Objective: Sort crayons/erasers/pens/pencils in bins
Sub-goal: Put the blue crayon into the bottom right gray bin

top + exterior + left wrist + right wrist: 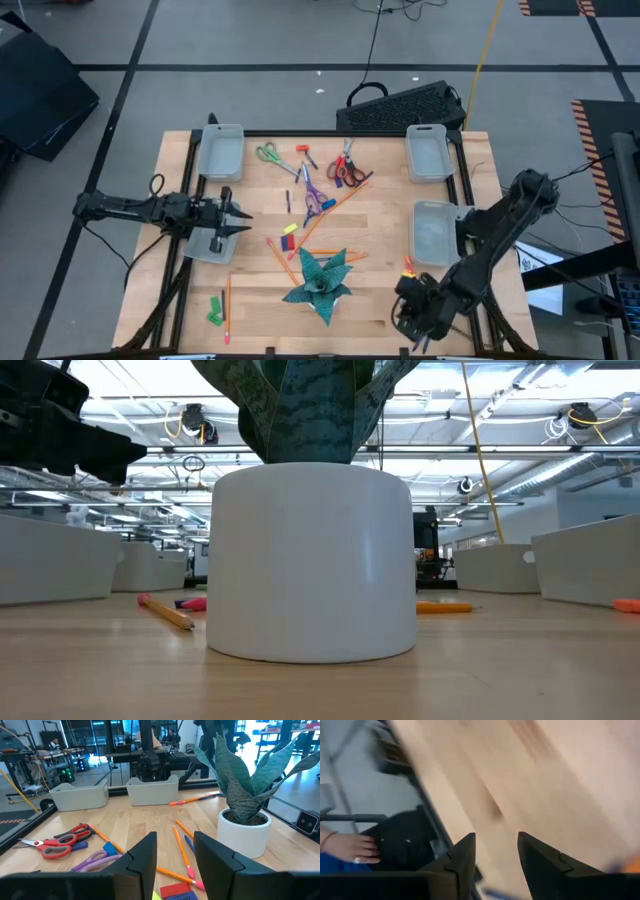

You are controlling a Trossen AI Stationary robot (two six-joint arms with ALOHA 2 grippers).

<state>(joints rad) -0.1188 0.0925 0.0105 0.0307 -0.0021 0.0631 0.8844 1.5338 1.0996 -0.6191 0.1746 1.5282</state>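
Orange pencils (338, 203) and dark blue pens (288, 201) lie scattered mid-table, with small coloured erasers (290, 236) among them. More pencils (181, 846) show in the left wrist view. Four translucent bins stand on the table: far left (222, 152), near left (210, 246), far right (427, 151), middle right (435, 232). My left gripper (243, 221) is open over the near left bin's inner edge, pointing toward the table's middle, with nothing between its fingers (146, 860). My right gripper (410, 318) is open low over the near right corner, and its fingers (465, 860) are empty.
A potted plant in a white pot (312, 560) stands near the front middle (320, 282). Green (269, 154), red (347, 167) and purple (315, 200) scissors lie at the far middle. A green piece (215, 310) lies near left. A person's hand (345, 847) shows beyond the table edge.
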